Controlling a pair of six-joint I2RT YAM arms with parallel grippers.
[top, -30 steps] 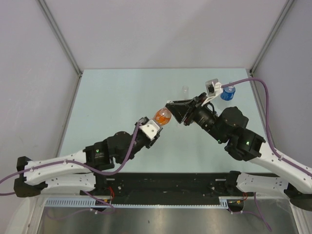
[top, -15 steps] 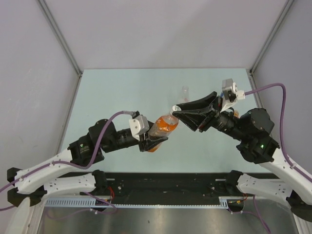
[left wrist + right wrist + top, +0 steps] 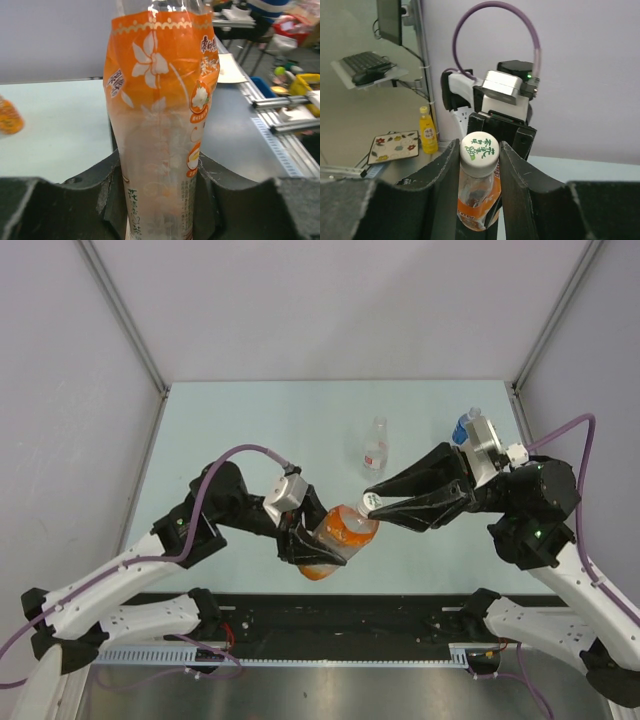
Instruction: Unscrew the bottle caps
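An orange-label bottle [image 3: 345,532] is held off the table, its neck pointing toward the right arm. My left gripper [image 3: 322,548] is shut on its body; in the left wrist view the bottle [image 3: 160,100] fills the gap between the dark pads of the left gripper [image 3: 159,200]. On the neck sits a white bottle cap [image 3: 371,501] with green print. My right gripper [image 3: 374,503] is shut on it. In the right wrist view both inner faces of the right gripper [image 3: 479,148] press against the sides of the cap [image 3: 479,146].
A small clear bottle [image 3: 375,447] stands on the pale green table [image 3: 230,430] behind the grippers. A blue-labelled bottle [image 3: 462,427] stands at the back right, close to my right wrist. An orange object [image 3: 7,117] shows at the left wrist view's left edge.
The left arm has brought the orange bottle nearer the front edge. The right gripper followed it forward and now clasps the cap. The clear bottle behind is uncovered.
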